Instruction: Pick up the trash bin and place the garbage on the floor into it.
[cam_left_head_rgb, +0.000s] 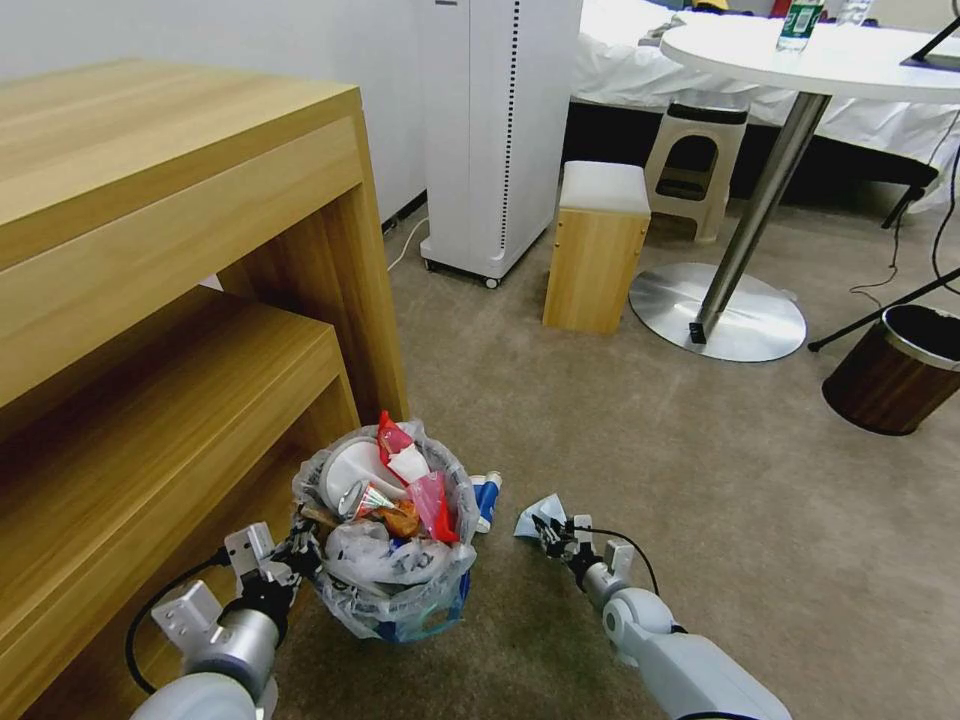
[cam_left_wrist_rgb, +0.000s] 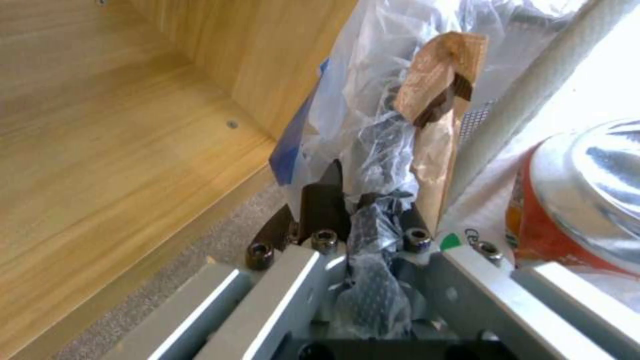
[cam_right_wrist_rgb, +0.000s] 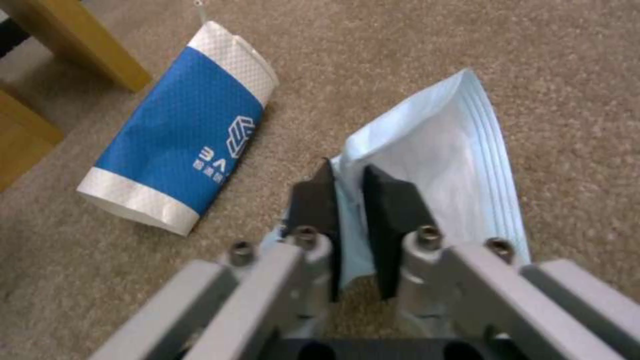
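Observation:
The trash bin (cam_left_head_rgb: 395, 600), lined with a crinkly clear bag, is packed with garbage: red wrappers, a white slipper, a crushed can (cam_left_wrist_rgb: 587, 200). My left gripper (cam_left_head_rgb: 300, 545) is shut on its bagged rim (cam_left_wrist_rgb: 373, 220) on the side toward the desk. To the bin's right a blue-white cup (cam_left_head_rgb: 487, 497) (cam_right_wrist_rgb: 180, 150) lies on its side on the floor (cam_left_head_rgb: 650, 430). Just right of the cup, my right gripper (cam_left_head_rgb: 550, 535) (cam_right_wrist_rgb: 347, 200) is closing on the edge of a pale blue pleated mask (cam_right_wrist_rgb: 447, 165) low over the carpet.
A wooden desk with a lower shelf (cam_left_head_rgb: 150, 300) stands close on the left. A dark brown metal-rimmed bin (cam_left_head_rgb: 895, 370) is at the right. A wooden stool (cam_left_head_rgb: 595, 245), a round table's base (cam_left_head_rgb: 720, 310) and a white appliance (cam_left_head_rgb: 495, 130) stand farther back.

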